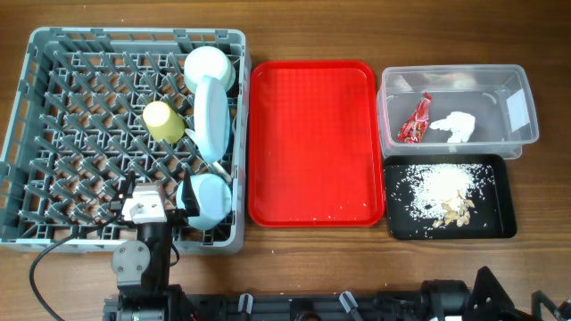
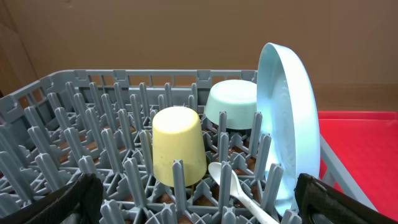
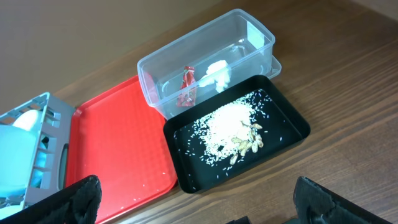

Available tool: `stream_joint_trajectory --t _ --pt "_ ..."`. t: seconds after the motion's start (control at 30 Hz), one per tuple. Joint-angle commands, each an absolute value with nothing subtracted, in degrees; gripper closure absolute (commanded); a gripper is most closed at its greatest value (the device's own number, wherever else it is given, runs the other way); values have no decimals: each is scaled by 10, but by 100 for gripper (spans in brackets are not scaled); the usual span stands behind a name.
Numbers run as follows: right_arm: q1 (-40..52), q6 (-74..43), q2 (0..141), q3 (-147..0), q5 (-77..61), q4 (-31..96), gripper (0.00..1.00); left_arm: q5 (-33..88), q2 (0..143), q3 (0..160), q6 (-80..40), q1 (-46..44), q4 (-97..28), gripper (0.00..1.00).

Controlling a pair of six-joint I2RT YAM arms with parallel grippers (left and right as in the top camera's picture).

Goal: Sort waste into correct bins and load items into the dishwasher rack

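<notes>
Black fingers point(image 2: 81, 199) of my left gripper point(image 2: 199, 208) stand wide apart, empty, above the front of the grey dishwasher rack point(image 2: 74, 84): just ahead sits the upturned yellow cup point(image 2: 180, 146), a white spoon point(image 2: 239, 193) I can't pick out overhead lying right of it, then the light-blue plate point(image 2: 289, 124) on edge and the inverted pale bowl point(image 2: 233, 102), a plain brown wall point(image 2: 186, 31) beyond. My right gripper point(image 3: 205, 211) is likewise spread over bare wooden table point(image 3: 348, 74); ahead lie the black tray point(image 3: 283, 134) of rice scraps point(image 3: 227, 121), then the clear tub point(image 3: 249, 28) holding red wrapper point(image 3: 188, 84) and white napkin point(image 3: 219, 73), and forward-left the red serving tray point(image 3: 118, 149), just beside the rack.
</notes>
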State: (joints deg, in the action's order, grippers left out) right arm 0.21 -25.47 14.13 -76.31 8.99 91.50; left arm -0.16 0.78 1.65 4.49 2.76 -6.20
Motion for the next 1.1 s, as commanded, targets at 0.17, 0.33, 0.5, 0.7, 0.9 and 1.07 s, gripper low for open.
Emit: stream_joint_trajectory --t 0.17,0.33,0.5,0.7,0.9,1.07 --pt "2 -257 138 -764 98 912 0 -5 2 11 58 32 -59 0" --pt "2 -252 136 -744 88 714 0 -5 2 11 58 32 -59 0" --pt "-2 -101 95 -653 81 453 0 -5 2 11 58 32 -59 0" --pt "-36 -75 2 -438 58 135 0 -5 2 11 58 32 -59 0" --pt "-38 -75 4 -279 -2 -41 0 -5 2 11 58 32 -59 0" --pt "-38 -75 3 -135 -42 -131 0 -5 2 11 58 32 -59 0"
